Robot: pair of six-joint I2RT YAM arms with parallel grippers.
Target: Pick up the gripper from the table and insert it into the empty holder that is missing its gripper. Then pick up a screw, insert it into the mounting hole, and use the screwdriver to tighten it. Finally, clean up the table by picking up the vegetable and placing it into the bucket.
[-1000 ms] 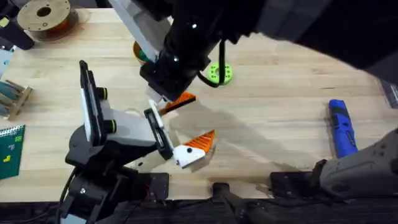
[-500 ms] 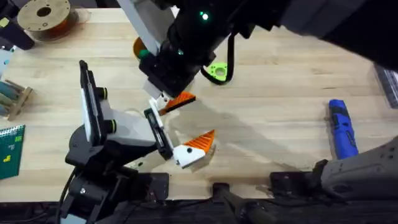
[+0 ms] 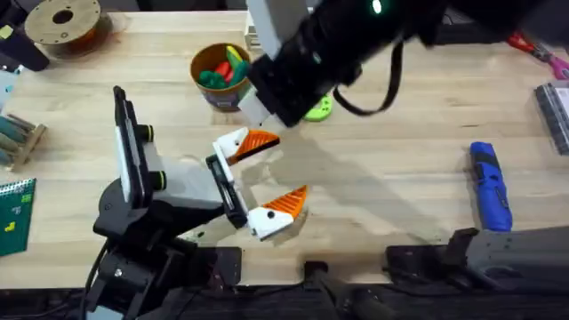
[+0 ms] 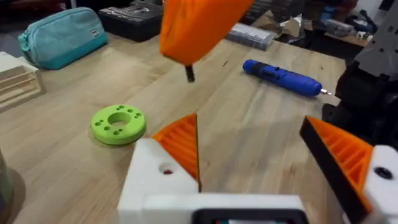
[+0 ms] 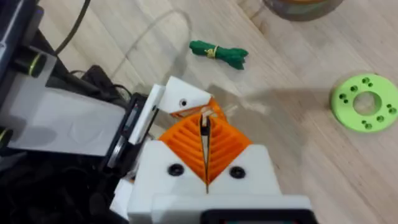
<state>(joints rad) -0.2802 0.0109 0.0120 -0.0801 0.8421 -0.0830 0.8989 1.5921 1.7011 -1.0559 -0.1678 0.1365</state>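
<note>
Right gripper [image 5: 206, 144], jaws closed on a screw [image 5: 204, 122], should descend straight above the holder [image 5: 184, 98]; left gripper [image 3: 260, 175] gapes empty.

Likely a workshop: wooden bench [image 3: 400, 169], filament spool [image 3: 62, 25], parts cases [image 4: 134, 18].

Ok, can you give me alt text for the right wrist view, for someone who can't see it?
The right gripper, its orange ribbed pads pressed together, hangs above the left arm's white finger block. On the light wooden table beyond lie a small dark green leafy toy vegetable and a flat bright green ring-shaped disc.
</note>
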